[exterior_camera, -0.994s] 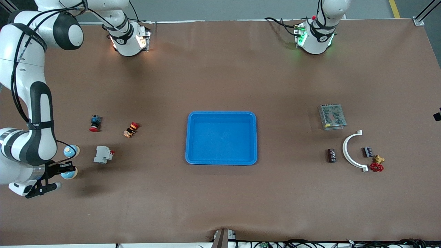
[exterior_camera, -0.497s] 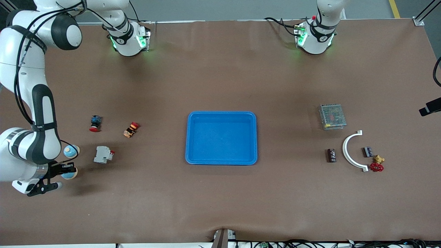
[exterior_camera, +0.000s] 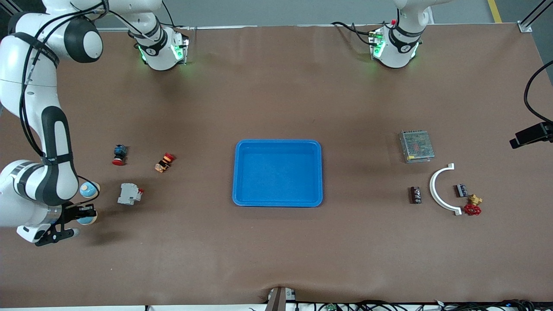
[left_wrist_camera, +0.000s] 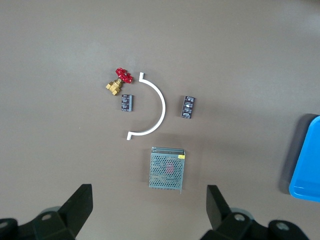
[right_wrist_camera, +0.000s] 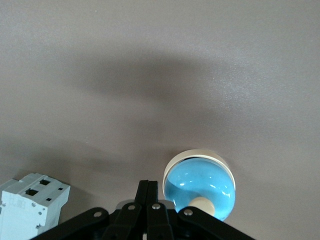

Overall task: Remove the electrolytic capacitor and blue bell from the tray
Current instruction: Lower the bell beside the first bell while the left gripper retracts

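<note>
Two black capacitors (exterior_camera: 415, 195) (exterior_camera: 462, 190) lie at the left arm's end of the table, one on each side of a white arc; both capacitors (left_wrist_camera: 187, 107) (left_wrist_camera: 127, 103) show in the left wrist view. My left gripper (left_wrist_camera: 148, 194) hangs high over this group, open and empty; its black hand (exterior_camera: 530, 135) pokes into the front view. Two blue bells (exterior_camera: 89, 189) (exterior_camera: 87, 219) stand at the right arm's end. My right gripper (exterior_camera: 85, 211) is low at the bell nearer the camera, shut with nothing between its fingers (right_wrist_camera: 150, 200). A bell (right_wrist_camera: 200, 186) sits right beside them.
A blue tray (exterior_camera: 278, 172) stands mid-table. A mesh power supply (exterior_camera: 416, 146), the white arc (exterior_camera: 440, 190) and a brass valve with red handle (exterior_camera: 473, 206) lie by the capacitors. A white breaker (exterior_camera: 129, 193) and two red push-buttons (exterior_camera: 119, 154) (exterior_camera: 164, 162) lie near the bells.
The left arm's black hand has come farther into the front view from the table's edge. The right arm has shifted slightly; its gripper has closed by the bell.
</note>
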Tool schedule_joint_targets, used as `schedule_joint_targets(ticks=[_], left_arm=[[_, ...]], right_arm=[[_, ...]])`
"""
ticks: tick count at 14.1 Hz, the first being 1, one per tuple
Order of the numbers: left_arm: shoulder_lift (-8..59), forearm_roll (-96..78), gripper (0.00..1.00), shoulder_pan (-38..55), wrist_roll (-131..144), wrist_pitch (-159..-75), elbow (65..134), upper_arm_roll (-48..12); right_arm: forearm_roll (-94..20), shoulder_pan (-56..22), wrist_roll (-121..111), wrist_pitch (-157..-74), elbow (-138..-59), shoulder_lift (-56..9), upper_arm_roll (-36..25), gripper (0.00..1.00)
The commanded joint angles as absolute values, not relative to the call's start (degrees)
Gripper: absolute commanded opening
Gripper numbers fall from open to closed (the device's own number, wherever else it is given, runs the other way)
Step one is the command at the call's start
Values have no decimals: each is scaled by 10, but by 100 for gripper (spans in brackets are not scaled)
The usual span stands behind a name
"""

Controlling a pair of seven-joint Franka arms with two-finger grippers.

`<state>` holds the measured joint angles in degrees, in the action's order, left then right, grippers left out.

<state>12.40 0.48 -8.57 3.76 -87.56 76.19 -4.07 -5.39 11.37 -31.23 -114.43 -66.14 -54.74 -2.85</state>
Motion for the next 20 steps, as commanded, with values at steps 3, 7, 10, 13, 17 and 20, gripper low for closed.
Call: schedule_joint_targets(ticks=[3,7,10,13,17,20], left_arm=[[101,-44,100,-32,37,-872,776,8],[91,-48,100,11,42,-874,776,50],[79,-30,100,21,46,-874,780,46],[73,-31,100,19,83,-883,788,20],[41,-29,100,13,85,-917,836,-3],[39,19,100,4,83,-924,868,-40]], right_arm=[[-55,124,-330,-1151,-670,-539,-25,0],[-52,127,-345,-1151,-669,-539,-25,0],[-51,127,-346,-1151,-668,-539,-25,0],[-50,128,-354,-1151,-668,-539,-25,0],[-50,131,-366,-1151,-667,-539,-26,0],[-49,131,-367,-1151,-666,-539,-26,0]])
